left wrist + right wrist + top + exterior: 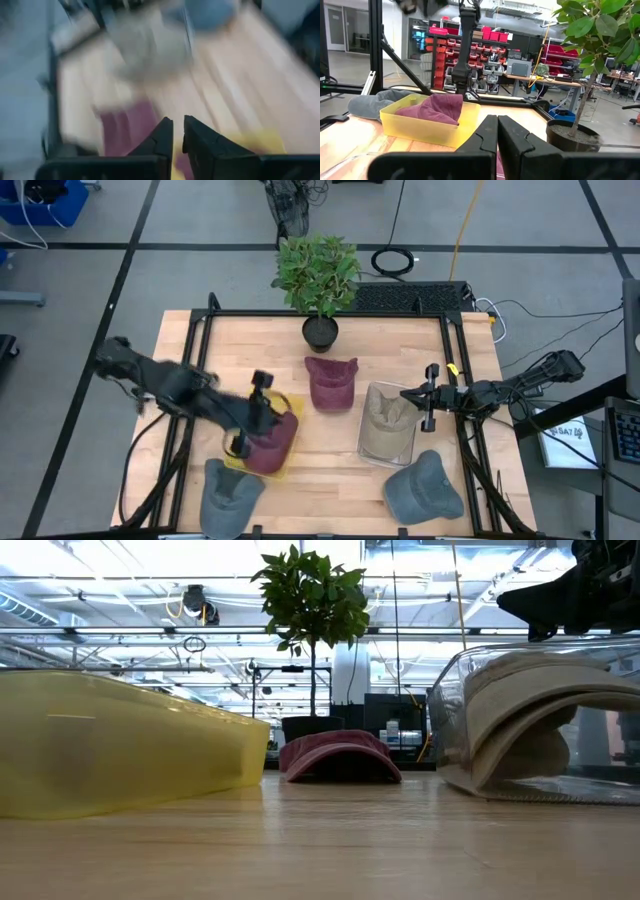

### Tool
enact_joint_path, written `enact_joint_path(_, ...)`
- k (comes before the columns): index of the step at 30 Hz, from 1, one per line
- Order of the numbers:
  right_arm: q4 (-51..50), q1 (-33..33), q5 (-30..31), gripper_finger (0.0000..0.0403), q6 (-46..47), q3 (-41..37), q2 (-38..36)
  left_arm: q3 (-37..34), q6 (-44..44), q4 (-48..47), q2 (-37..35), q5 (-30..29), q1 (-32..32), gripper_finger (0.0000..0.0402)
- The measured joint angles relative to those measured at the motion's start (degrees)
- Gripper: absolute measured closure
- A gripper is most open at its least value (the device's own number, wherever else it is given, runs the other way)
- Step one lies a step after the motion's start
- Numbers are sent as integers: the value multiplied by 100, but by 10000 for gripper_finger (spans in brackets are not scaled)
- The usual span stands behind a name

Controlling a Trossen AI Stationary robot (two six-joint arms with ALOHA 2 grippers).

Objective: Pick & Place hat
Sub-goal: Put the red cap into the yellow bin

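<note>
A maroon hat [272, 445] lies in the yellow bin [290, 402], and it also shows in the right wrist view as the maroon hat [440, 109]. My left gripper [262, 417] [178, 131] hovers over it with its fingers shut and touches nothing that I can see. A second maroon hat [331, 380] [338, 756] rests brim-down on the table's middle. A beige hat [385, 420] [530, 705] fills the clear bin [362, 442]. My right gripper [406, 393] [497, 131] is shut and hangs above that bin's far right corner.
Two grey hats [228, 495] [425, 488] lie at the near edge. A potted plant [320, 280] stands at the far edge. Black frame rails [190, 360] run along both sides. Bare wood shows between the bins [325, 442].
</note>
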Motion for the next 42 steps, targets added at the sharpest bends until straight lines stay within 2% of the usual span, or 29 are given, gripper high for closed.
enact_joint_path(4,0,1,0,403,-3,0,0,-985,1101,1998,-819,796,481,380)
enact_joint_path(6,0,1,0,403,-46,0,0,-1670,1281,3099,-1103,1072,862,394)
enact_joint_path(8,-1,0,0,403,-118,0,0,-2393,956,4173,-1242,1017,1356,396)
enact_joint_path(10,1,0,0,403,-184,0,0,-3037,229,4946,-1228,857,1929,392)
enact_joint_path(13,2,0,1,403,-250,0,0,-3709,-715,5533,-971,1052,2607,395)
enact_joint_path(17,13,-1,2,403,-348,0,0,-4132,-810,6074,-418,1540,2890,394)
enact_joint_path(20,80,1,2,403,-439,0,0,-4139,-791,6517,-2,1559,2873,383)
enact_joint_path(25,92,-1,2,403,-469,0,0,-3833,-768,6589,642,1558,2868,364)
enact_joint_path(29,89,-1,2,403,-460,0,0,-3448,-774,6448,1125,1557,2868,321)
enact_joint_path(37,85,-1,-7,403,-439,0,4,-1929,-811,4527,2239,1603,2975,185)
enact_joint_path(42,66,0,-4,403,-447,0,4,-1232,-543,3729,2818,1647,3058,134)
